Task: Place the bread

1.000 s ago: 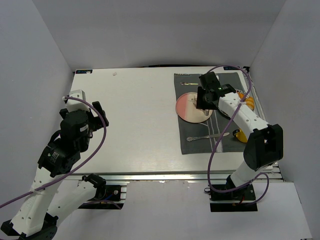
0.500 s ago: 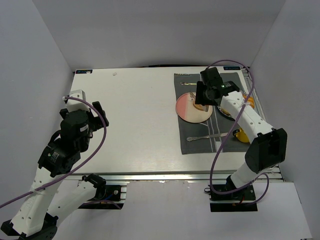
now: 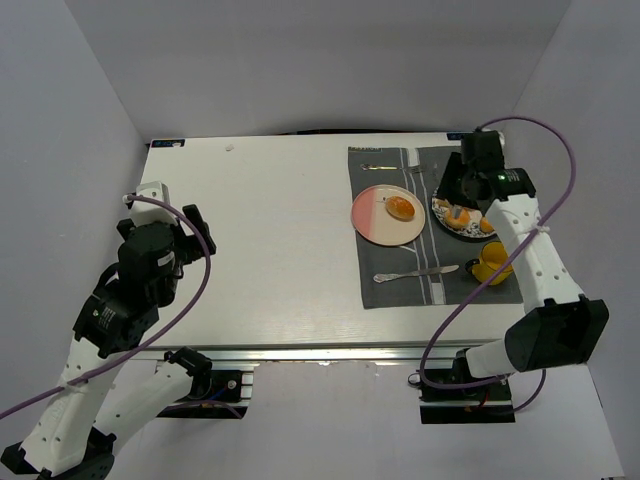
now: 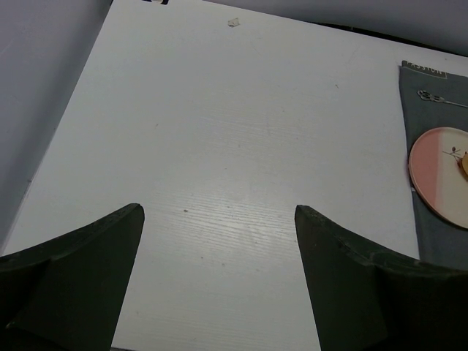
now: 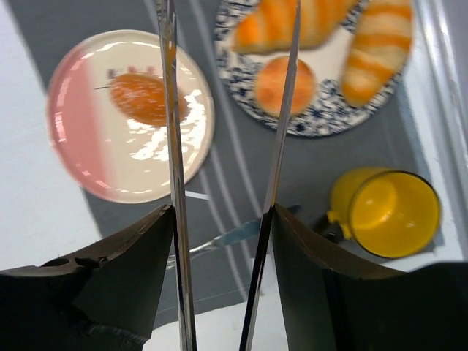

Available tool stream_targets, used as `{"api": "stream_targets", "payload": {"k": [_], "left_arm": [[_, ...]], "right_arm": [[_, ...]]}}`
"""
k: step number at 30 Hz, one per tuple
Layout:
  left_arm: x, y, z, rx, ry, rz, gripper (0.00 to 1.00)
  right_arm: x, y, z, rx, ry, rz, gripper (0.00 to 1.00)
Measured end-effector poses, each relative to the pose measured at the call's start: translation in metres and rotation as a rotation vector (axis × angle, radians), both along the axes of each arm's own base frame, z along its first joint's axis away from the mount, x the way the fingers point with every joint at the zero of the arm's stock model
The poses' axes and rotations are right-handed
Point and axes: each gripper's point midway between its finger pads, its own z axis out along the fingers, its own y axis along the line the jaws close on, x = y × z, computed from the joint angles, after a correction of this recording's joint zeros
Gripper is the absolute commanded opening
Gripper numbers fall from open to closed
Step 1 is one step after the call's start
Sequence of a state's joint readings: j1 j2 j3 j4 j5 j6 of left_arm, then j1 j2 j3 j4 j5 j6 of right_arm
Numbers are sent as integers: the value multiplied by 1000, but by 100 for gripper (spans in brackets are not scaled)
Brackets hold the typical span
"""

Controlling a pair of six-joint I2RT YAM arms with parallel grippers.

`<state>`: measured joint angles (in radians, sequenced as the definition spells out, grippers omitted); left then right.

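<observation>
Bread (image 3: 400, 207): lies on the pink plate (image 3: 372, 225), nothing touching it.
Right gripper (image 5: 230, 44): part open, holding metal tongs, above the patterned plate (image 5: 329, 121).
Left gripper (image 4: 218, 212): spread, empty, well apart.
Progress: placing looks done; only withdrawal seems left.
Surface (image 3: 260, 240): white, grey placemat (image 3: 395, 290) at right, pale walls (image 3: 300, 60) around.

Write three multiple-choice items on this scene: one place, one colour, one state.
1. The bread lying alone sits on: A a wooden board; B a pink plate; C a green bowl.
2. The mug is: A yellow; B blue; C white.
3. The right gripper is: A shut on a fork; B shut on a cloth; C part open, holding tongs.
Answers: B, the top view shows the roll resting on that plate; A, the right wrist view shows it yellow inside and out; C, its fingers stand apart with metal tongs between them.
</observation>
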<state>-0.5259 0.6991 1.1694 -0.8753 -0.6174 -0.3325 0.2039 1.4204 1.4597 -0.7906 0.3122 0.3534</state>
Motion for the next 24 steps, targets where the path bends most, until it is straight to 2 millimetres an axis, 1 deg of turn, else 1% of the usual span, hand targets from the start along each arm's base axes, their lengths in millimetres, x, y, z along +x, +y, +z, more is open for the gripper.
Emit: {"api": "stream_targets", "payload": {"k": [2,4,7,10,14,24], "left_arm": [[-1,1,1,-1,-4,0,95],[-2,1,1,-2,-6,0,95],[-2,1,1,-2,-6,-1,95],[-2,1,0,-1,-4,-1,95],[-1,1,-1,1,-2,-1,95],[-1,1,-4,5,6,-1,95]], "right_arm": [[-6,-18,-5,-6,12,-39,62],[-12,-28,-13,-11,31,-58,62],[-21,-37,-29,-10,69,-72,62],[-28,-41,-45,-4,110,-79,62],[-36,-42,-62,9,157,-76,62],[-39,-42,-83,35,177,-73,60]]}}
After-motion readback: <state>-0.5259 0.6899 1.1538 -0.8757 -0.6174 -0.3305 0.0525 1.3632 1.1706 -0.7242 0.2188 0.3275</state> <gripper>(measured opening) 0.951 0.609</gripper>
